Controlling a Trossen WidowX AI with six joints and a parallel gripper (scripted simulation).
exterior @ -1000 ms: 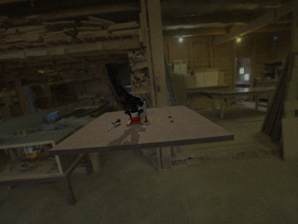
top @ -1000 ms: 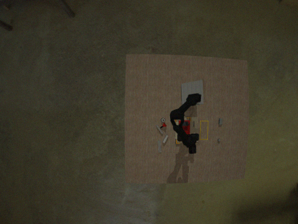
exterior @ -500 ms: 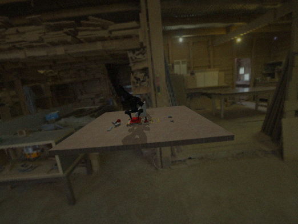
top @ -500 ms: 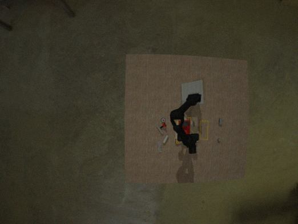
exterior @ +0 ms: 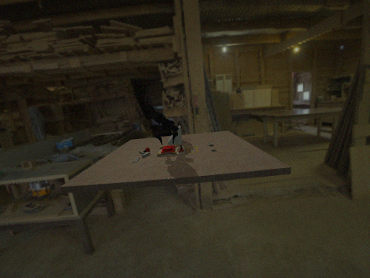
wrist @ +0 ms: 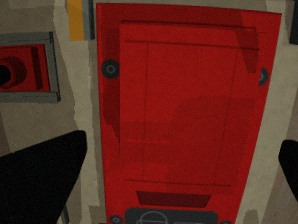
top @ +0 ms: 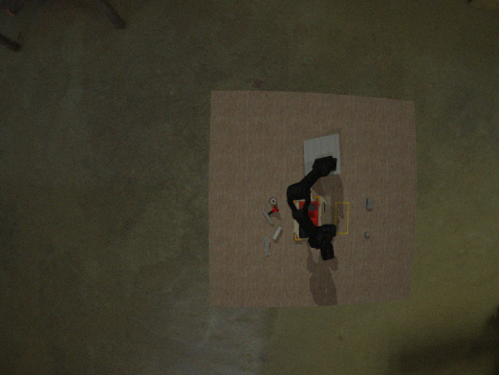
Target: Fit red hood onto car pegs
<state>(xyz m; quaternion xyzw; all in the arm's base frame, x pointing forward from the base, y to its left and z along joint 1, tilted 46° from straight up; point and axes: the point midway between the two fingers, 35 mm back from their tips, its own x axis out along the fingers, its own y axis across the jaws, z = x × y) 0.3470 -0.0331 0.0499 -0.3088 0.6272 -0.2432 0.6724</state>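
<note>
The red hood [wrist: 190, 100] lies over the red chassis [wrist: 109, 25], with its roof panel facing up and roughly in line with the car. The red car also shows in the top view [top: 315, 219] and the exterior view [exterior: 168, 149]. My gripper [wrist: 184, 145] [exterior: 168, 142] is open and empty, above the car, with one black finger off each long side. The corner holes, the pegs and the engine block cannot be made out, so whether the hood sits flat on the deck cannot be told. The arm hides part of the car in the top view.
A grey frame [wrist: 55, 75] around a red and black part stands beside the car. A pale panel [top: 321, 147] is near the arm's base. A wheel [top: 272, 201] and grey bars [top: 277, 233] [top: 267, 246] lie on one side, small grey pieces [top: 369, 204] [top: 367, 235] on the other.
</note>
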